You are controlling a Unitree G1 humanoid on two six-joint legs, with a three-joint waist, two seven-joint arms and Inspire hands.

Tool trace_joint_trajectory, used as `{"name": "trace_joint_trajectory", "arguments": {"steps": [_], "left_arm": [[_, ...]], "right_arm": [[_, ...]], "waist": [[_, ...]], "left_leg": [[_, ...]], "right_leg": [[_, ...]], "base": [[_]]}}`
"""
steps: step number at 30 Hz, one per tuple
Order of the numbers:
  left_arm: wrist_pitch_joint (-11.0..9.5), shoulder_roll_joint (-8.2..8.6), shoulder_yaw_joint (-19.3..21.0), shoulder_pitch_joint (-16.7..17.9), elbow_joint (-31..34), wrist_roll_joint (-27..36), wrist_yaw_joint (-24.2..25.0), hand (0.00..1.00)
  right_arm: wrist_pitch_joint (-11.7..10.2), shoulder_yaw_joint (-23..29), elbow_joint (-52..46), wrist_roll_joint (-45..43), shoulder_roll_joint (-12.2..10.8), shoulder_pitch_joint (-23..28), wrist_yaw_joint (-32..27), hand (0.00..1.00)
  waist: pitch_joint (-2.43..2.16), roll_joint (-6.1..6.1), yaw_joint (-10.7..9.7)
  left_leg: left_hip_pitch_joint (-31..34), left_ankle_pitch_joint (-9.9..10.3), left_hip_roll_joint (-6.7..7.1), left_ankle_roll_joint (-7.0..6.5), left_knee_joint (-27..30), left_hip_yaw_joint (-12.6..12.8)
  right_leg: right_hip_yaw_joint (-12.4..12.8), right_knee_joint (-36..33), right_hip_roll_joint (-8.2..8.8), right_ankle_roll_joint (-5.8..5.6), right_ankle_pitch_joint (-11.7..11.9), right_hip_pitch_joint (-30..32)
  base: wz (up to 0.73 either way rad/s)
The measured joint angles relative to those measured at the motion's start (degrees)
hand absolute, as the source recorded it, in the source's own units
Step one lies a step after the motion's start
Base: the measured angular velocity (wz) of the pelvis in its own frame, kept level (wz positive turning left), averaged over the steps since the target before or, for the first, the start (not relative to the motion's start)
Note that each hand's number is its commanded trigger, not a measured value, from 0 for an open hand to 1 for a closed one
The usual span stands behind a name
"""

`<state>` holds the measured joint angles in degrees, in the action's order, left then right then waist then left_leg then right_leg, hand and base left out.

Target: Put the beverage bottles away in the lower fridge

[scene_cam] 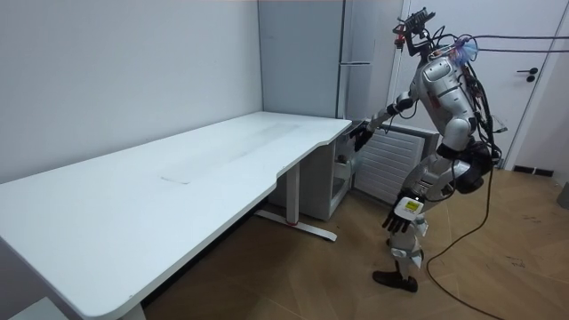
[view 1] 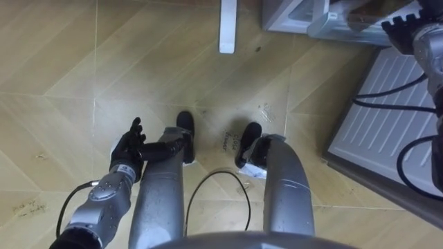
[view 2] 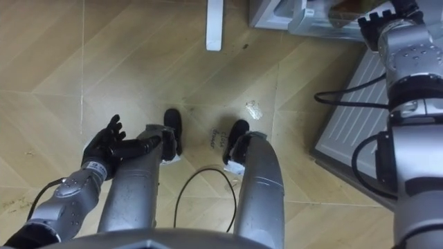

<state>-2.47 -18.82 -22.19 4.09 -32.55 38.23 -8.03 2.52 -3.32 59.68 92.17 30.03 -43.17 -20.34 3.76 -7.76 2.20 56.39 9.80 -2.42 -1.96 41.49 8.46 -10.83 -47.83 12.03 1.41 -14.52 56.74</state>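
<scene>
Two hands in view. Left hand (view 1: 128,149): well clear of fridge (scene_cam: 302,62), beside thigh, fingers straight, relaxed, holding nothing. Right hand (view 1: 405,28): extended to open lower compartment, at clear drawer (view 1: 332,26); finger state not discernible. Lower door (view 1: 391,117): swung open. Drinks: position not discernible; brownish shape (view 1: 353,14) inside drawer, identity unclear. Desk (scene_cam: 178,178): beside fridge.

The room is lit evenly and softly, with no hard shadows. The white bench (scene_cam: 204,169) top is bright, and dim shade lies beneath it. Seen from above, the wooden floor (view 1: 62,76) carries a pale, diffuse gleam, and the black left hand (view 1: 130,146) stands dark against it. The ribbed white panel (view 1: 387,117) at the right glows brightest.
</scene>
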Motion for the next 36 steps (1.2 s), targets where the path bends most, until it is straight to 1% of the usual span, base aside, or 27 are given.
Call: {"name": "trace_joint_trajectory", "arguments": {"steps": [9,12,14,17,19,23,25,28,32,33,36], "left_arm": [[0.18,0.01,-0.23,0.01,0.05,0.00,0.07,0.00],[0.45,0.00,-0.69,0.19,0.87,-0.02,-0.04,0.00],[0.45,-0.08,-0.66,0.63,2.16,-0.05,-0.05,0.00],[0.43,-0.08,-0.69,0.68,2.26,-0.02,-0.03,0.00],[0.40,-0.14,-0.63,1.14,2.19,0.00,-0.01,0.00],[0.22,-0.26,-0.57,1.23,1.64,0.00,0.31,0.00],[0.15,-0.28,-0.60,0.76,-0.25,-0.15,0.66,0.00],[0.16,-0.34,-0.57,-0.04,-2.24,-0.27,1.56,0.00],[0.49,-0.47,-0.36,-0.36,-4.37,-0.26,2.59,0.00],[0.63,-0.47,-0.35,-0.36,-5.13,-0.26,2.63,0.00],[1.17,-0.42,-0.38,-0.40,-5.59,-0.27,2.57,0.00]], "right_arm": [[-0.01,0.00,0.65,0.00,0.00,0.01,0.75,0.00],[-0.01,0.00,0.76,-0.26,0.00,0.57,1.70,0.00],[-0.50,-0.01,0.76,-0.44,0.04,1.08,2.68,0.00],[-1.47,-0.03,0.75,-0.42,0.04,2.39,4.34,0.00],[-1.68,-0.08,0.75,-0.64,0.03,4.19,5.61,0.00],[-1.69,-0.62,0.75,-2.15,0.03,6.26,7.17,0.00],[-2.01,-2.15,0.76,-2.68,-0.02,7.87,9.13,0.00],[-2.46,-2.21,0.84,-2.98,-0.01,10.60,11.49,0.00],[-2.45,-2.20,3.53,-3.02,0.00,11.54,13.09,0.00],[-2.46,-2.18,4.01,-2.89,0.00,11.91,13.67,0.00],[-2.55,-2.18,5.16,-3.28,0.02,12.77,14.35,0.00]], "waist": [[-0.02,0.03,0.18],[-0.04,0.07,0.53],[-0.03,0.06,0.88],[-0.04,0.03,1.21],[-0.05,0.02,1.27],[-0.06,-0.04,1.28],[-0.06,-0.02,1.23],[-0.07,-0.01,1.22],[-0.09,0.08,1.57],[-0.14,0.23,1.66],[-0.23,1.23,2.38]], "left_leg": [[-0.32,-0.01,0.05,0.00,-0.08,0.02],[-0.80,-0.01,0.04,0.00,-0.11,0.08],[-0.94,-0.01,0.01,0.01,-0.10,0.08],[-1.34,0.00,-0.06,0.01,0.00,0.04],[-2.67,0.04,0.02,0.08,-0.51,-0.28],[-4.60,0.04,0.04,0.09,-1.93,-0.46],[-6.05,0.05,-0.06,0.07,-2.71,-0.59],[-7.48,0.21,-0.03,-0.10,-3.25,-0.62],[-9.59,0.34,-0.06,-0.12,-4.44,-0.62],[-10.43,0.34,-0.07,-0.13,-4.82,-0.66],[-12.19,0.34,-0.15,-0.12,-5.78,-0.85]], "right_leg": [[-0.01,-0.03,0.04,0.01,0.01,-0.25],[0.06,0.00,0.02,0.01,0.01,-0.62],[0.07,0.00,-0.03,0.04,0.02,-0.72],[0.05,0.20,-0.15,0.06,0.06,-1.25],[0.04,1.02,-0.48,-0.20,0.09,-2.85],[0.00,2.79,-0.97,-0.75,0.29,-5.18],[-0.28,4.29,-1.26,-0.97,0.78,-7.02],[-0.42,5.49,-1.42,-1.35,1.02,-8.77],[-0.39,7.31,-1.83,-1.70,1.35,-11.07],[-0.51,7.87,-1.92,-1.79,1.41,-12.00],[-0.84,9.51,-2.26,-1.97,1.82,-14.12]], "base": [[0.00],[0.00],[0.00],[0.01],[0.02],[-0.01],[-0.05],[-0.01],[-0.04],[0.00],[0.00]]}}
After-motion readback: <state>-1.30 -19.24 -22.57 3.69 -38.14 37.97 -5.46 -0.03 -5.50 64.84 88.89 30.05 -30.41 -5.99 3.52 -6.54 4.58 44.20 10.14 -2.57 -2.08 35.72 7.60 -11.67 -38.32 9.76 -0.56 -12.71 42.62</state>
